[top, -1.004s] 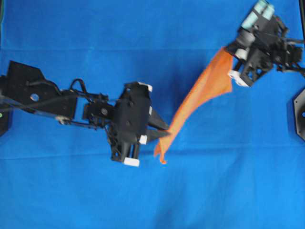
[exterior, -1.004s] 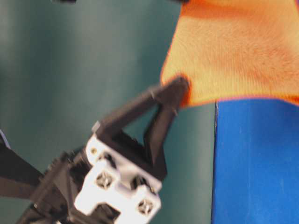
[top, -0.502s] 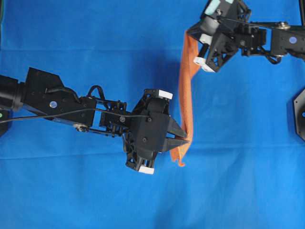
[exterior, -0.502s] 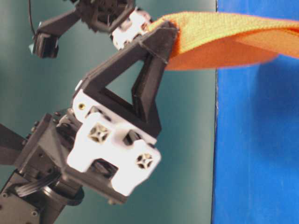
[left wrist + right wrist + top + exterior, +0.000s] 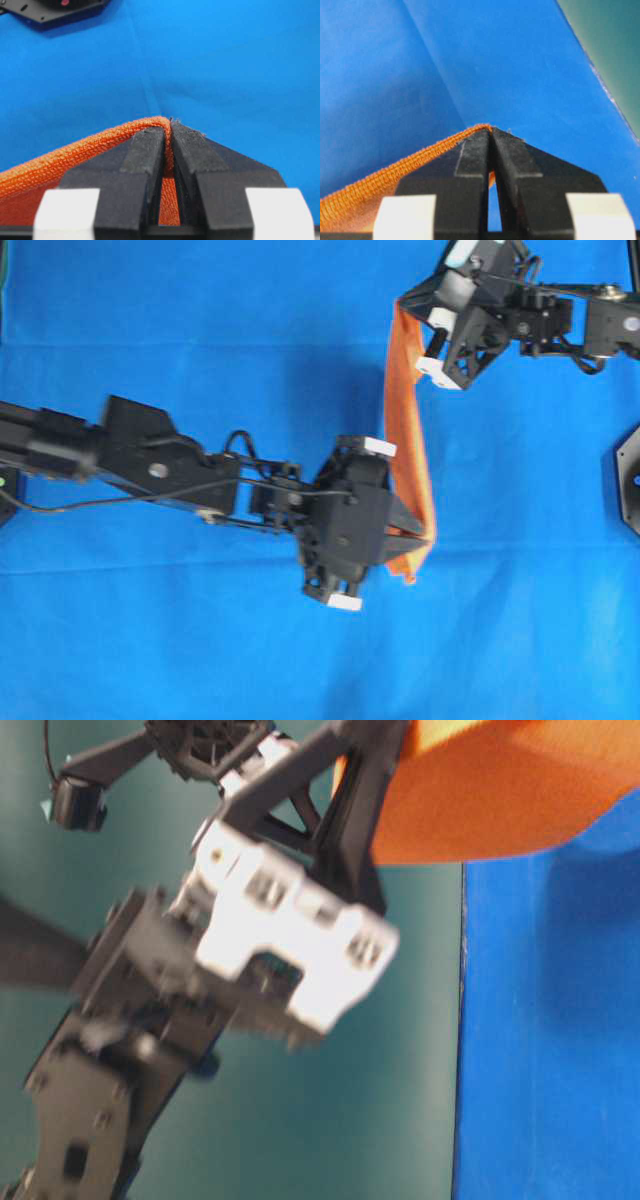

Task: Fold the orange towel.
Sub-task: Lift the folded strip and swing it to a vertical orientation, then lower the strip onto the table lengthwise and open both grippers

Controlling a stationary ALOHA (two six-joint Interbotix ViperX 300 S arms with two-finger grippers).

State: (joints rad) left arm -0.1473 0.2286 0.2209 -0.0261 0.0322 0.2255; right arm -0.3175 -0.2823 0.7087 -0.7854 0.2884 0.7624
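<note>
Above the blue table [image 5: 150, 640], we hold the orange towel [image 5: 405, 455] in the air, stretched as a narrow band between our two arms. The left gripper [image 5: 425, 538], reaching in at the towel's lower end, has its fingers [image 5: 145, 160] clamped tight on a corner of the cloth, the hem folded over the tips. The right gripper [image 5: 405, 312], at the towel's upper end, has its fingers [image 5: 472, 165] pinched just as tightly on the opposite corner. Between the two, the towel sags and curls on itself, so we judge it light, soft and limp, with a ribbed pile that grips well against the pads. It will not hold any shape of its own. We judge the corners and hem the best places to take hold, keeping the edge taut for a clean fold.
</note>
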